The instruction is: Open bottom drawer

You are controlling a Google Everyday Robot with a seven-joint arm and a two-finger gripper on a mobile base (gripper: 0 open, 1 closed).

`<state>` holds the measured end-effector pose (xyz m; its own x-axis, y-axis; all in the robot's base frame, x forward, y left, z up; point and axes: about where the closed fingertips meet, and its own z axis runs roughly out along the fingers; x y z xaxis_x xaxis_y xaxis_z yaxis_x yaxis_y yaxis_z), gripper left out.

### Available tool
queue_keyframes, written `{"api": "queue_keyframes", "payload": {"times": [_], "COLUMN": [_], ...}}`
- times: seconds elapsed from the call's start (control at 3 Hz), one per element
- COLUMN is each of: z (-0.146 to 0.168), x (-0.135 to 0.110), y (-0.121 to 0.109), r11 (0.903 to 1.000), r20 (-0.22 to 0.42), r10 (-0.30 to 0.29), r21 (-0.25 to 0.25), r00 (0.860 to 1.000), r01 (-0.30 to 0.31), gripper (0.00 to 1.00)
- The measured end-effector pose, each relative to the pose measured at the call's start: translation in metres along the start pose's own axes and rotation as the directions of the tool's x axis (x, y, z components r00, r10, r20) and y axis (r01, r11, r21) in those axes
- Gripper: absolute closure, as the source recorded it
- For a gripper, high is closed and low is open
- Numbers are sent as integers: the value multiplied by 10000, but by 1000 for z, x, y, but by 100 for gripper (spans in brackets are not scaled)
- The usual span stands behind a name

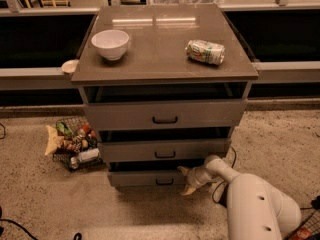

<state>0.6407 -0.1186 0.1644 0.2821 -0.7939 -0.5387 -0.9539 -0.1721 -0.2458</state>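
The bottom drawer (pixel 145 179) is the lowest and narrowest of three grey-brown fronts, with a small black bar handle (pixel 164 182). Its front stands slightly out, with a dark gap above it. My gripper (pixel 186 180) is at the drawer's right end, just right of the handle. One tan finger (pixel 183 170) points over the drawer's top edge and the other (pixel 189 190) hangs below the front. The fingers are spread apart and hold nothing. My white arm (pixel 255 204) reaches in from the lower right.
The cabinet top (pixel 160 44) carries a white bowl (pixel 110 44) and a can lying on its side (pixel 205 51). A wire basket of snacks and bottles (pixel 72 145) stands on the floor to the left. A low ledge (pixel 35 76) runs behind.
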Motion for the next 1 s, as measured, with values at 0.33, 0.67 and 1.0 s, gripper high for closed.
{"api": "queue_keyframes", "payload": {"times": [0.33, 0.67, 1.0], "z": [-4, -13, -18], "x": [-10, -20, -24], "y": [-1, -2, -3], "r11": [9995, 9980, 9980], "r20": [127, 252, 253], "r10": [-326, -613, -613], "r21": [43, 142, 142], "r00": [9994, 9978, 9978], "r01": [325, 609, 609], "gripper": [60, 84, 100]}}
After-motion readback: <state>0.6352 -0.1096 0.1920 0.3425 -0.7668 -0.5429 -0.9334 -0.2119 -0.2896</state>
